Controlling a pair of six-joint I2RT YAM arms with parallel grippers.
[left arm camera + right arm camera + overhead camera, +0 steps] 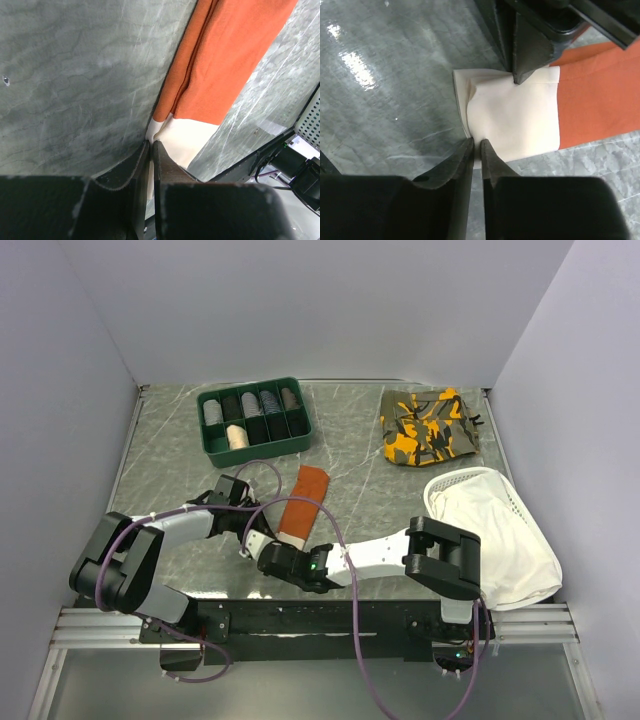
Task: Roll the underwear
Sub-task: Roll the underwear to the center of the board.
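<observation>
Near the front of the table (160,460), the left gripper (151,143) and right gripper (476,143), both nearly shut, pinch the white end of the underwear (303,502). It lies flat, a long orange strip.

a robotics lab cell. plain white partition walls (300,300) box in a grey marble-patterned desk (350,450). two cabled black-and-white robot arms (380,552) sit on an aluminium mounting rail (100,625).
</observation>
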